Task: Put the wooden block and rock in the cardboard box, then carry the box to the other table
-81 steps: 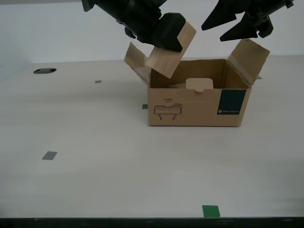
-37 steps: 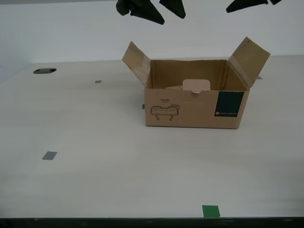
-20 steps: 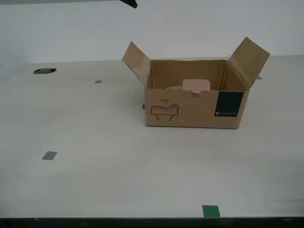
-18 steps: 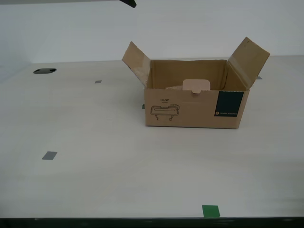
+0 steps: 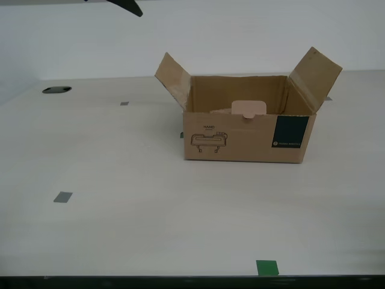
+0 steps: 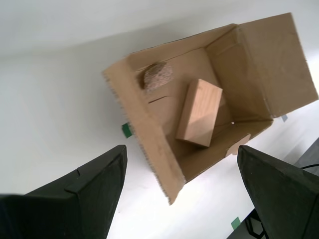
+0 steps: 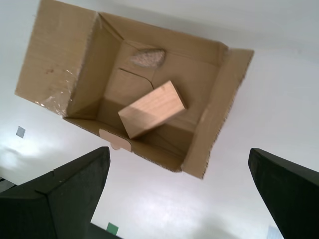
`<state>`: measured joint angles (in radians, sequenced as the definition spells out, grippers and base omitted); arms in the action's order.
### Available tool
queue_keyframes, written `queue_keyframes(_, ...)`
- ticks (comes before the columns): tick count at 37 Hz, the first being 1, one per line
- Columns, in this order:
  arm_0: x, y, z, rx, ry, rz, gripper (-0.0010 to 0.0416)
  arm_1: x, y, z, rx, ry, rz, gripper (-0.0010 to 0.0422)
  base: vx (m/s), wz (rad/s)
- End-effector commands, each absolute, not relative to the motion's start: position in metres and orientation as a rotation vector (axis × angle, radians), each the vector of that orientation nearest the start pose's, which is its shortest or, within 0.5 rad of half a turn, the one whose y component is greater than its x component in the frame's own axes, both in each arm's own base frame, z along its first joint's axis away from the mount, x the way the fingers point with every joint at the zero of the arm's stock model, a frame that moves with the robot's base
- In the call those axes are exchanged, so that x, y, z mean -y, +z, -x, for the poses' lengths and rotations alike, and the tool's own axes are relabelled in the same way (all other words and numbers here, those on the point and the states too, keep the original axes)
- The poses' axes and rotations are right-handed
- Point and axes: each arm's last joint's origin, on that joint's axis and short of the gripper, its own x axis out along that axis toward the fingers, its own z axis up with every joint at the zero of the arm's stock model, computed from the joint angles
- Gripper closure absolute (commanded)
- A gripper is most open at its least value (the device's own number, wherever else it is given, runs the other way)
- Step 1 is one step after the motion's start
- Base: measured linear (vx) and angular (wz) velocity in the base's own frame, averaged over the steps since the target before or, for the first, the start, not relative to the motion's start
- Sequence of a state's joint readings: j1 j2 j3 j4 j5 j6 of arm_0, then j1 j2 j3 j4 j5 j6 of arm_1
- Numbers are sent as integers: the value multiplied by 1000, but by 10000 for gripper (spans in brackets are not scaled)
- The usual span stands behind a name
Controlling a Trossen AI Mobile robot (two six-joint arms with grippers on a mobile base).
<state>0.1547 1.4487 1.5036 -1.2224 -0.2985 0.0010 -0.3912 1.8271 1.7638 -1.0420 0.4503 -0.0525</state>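
Smooth off-white tabletop [image 5: 120, 229] against a plain pale wall. From the exterior view's left: a dark oval fitting [image 5: 56, 90] near the far edge; a grey tape square [image 5: 62, 197]; a smaller grey mark [image 5: 124, 103]; a black arm tip [image 5: 123, 5] at the upper edge, which arm cannot be told; a green tape square [image 5: 267, 268] at the near edge. Nothing stands between the camera and the brown corrugated cardboard box [image 5: 246, 139], which sits open with both side flaps raised. Its front carries a line drawing captioned "HAND" and, toward the exterior view's right, a dark green label whose small print is unreadable. Inside, the light tan rectangular wooden block [image 7: 152, 109] lies tilted on the floor flaps; the rough pinkish-tan rock [image 7: 147, 57] rests apart from it, against a wall. My first gripper [image 7: 199, 194] and my second gripper [image 6: 182, 191] hover high above the box, jaws spread wide, holding nothing.
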Motion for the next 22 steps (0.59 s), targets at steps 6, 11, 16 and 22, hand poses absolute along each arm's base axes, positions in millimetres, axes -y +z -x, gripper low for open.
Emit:
queue_keyframes(6,-35,350,-263,-1186,338,-111,19,146,316,-346,-1176,-708,83,112,0,0)
queue_keyframes(11,-31,344,-264,-1209,306,-147,19,145,298,-343,-1236,-691,94,112,0,0)
queue_keyframes(16,-31,329,-265,-1242,300,-154,19,145,271,-344,-1261,-667,123,112,0,0)
queue_keyframes(22,-31,303,-267,-1263,274,-190,19,145,251,-344,-1269,-638,165,112,0,0)
